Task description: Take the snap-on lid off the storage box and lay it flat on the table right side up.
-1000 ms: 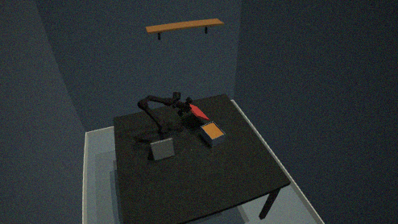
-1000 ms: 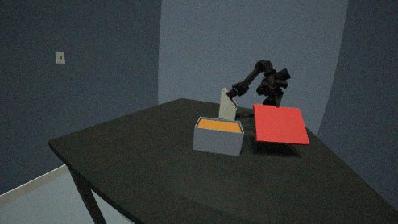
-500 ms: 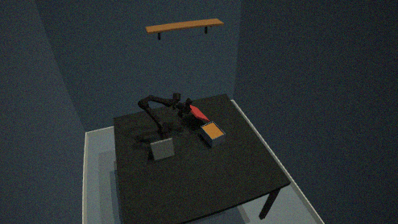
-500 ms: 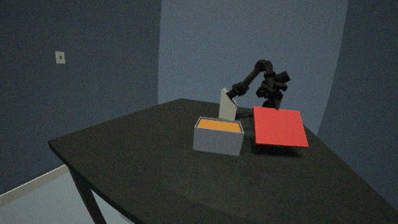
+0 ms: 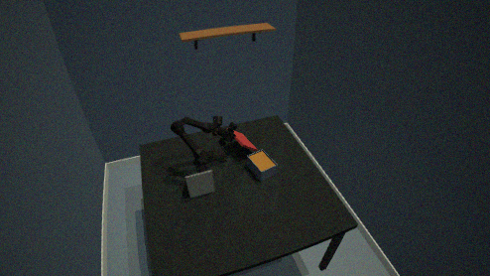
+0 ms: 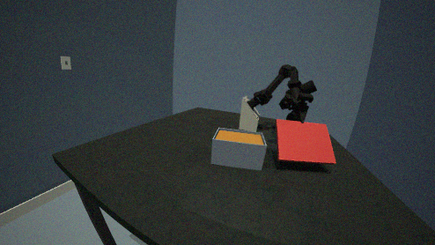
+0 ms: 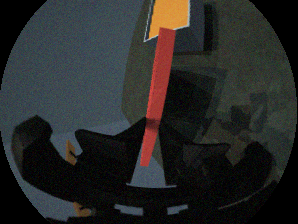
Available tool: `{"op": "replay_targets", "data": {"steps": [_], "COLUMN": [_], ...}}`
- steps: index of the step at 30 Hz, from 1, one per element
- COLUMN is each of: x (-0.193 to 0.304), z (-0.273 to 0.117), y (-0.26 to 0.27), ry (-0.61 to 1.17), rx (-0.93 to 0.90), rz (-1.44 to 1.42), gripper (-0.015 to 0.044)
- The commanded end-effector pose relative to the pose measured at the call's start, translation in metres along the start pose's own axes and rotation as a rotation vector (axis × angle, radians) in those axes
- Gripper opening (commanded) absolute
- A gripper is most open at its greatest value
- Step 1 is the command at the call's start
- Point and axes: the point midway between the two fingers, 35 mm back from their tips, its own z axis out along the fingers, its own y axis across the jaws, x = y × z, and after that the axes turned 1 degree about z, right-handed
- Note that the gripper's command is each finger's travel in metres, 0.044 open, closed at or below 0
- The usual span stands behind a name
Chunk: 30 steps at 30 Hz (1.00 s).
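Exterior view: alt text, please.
Robot gripper holds a tilted red lid by one edge, above a dark table, beside an open grey storage box with an orange interior; an upright pale panel stands behind.

You can't make out the black gripper's fingertips [image 6: 302, 120] against the flat red lid in the exterior view; they blur into dark shapes. Your wrist view cuts off the top of the grey-blue, orange-filled storage box [image 7: 196, 37].
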Motion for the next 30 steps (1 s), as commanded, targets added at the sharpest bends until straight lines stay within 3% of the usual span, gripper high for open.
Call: {"op": "replay_targets", "data": {"steps": [1,30], "x": [-0.001,-0.001], "z": [0.002,0.017], "y": [0.001,-0.017], "ry": [-0.003,-0.002], "rx": [-0.016,-0.016], "rz": [0.003,0.004], "gripper": [0.0000,0.0000]}}
